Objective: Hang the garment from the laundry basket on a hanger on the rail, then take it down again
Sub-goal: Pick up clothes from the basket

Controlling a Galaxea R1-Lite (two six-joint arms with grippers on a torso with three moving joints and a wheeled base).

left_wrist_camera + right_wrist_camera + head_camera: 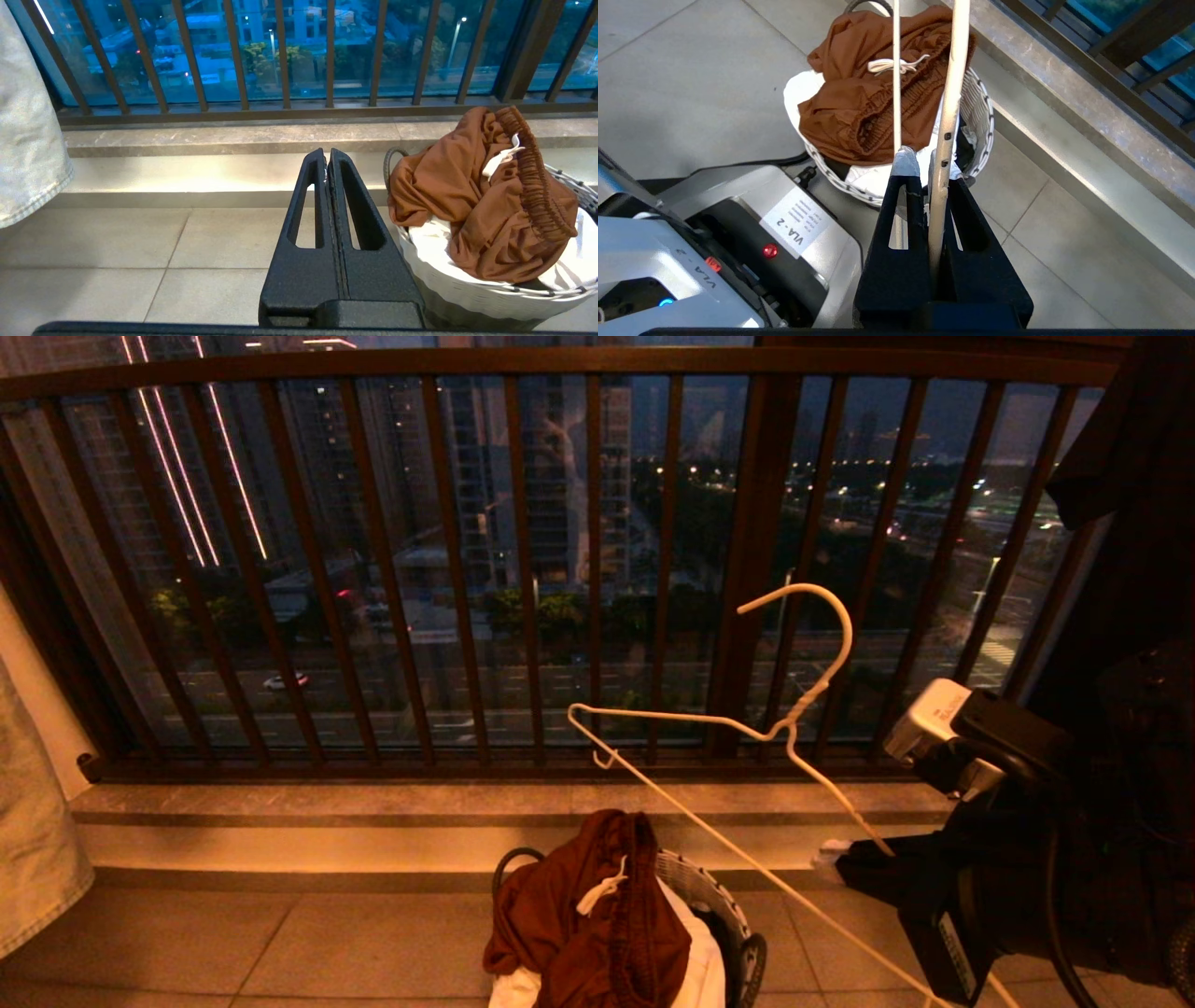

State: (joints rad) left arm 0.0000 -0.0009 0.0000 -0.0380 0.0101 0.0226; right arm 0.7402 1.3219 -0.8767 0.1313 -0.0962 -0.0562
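Note:
The garment point(579, 915), rust-brown shorts with a white drawstring, lies heaped on top of the laundry basket point(709, 894) on the floor at the bottom centre. My right gripper point(840, 863) is to the right of the basket, shut on one lower arm of the white wire hanger point(794, 714). The hanger slants up over the basket with its hook toward the railing. From the right wrist, the hanger point(950, 93) runs between the fingers of the right gripper point(927, 163), above the garment point(859, 98). My left gripper point(327, 156) is shut and empty, left of the garment point(467, 200). The rail is out of view.
A dark barred railing point(597, 569) stands behind a raised stone ledge point(373, 803). Light denim jeans point(28, 859) hang at the far left. A black garment point(1139, 448) hangs at the upper right. My own base point(738, 233) sits close beside the basket point(983, 116).

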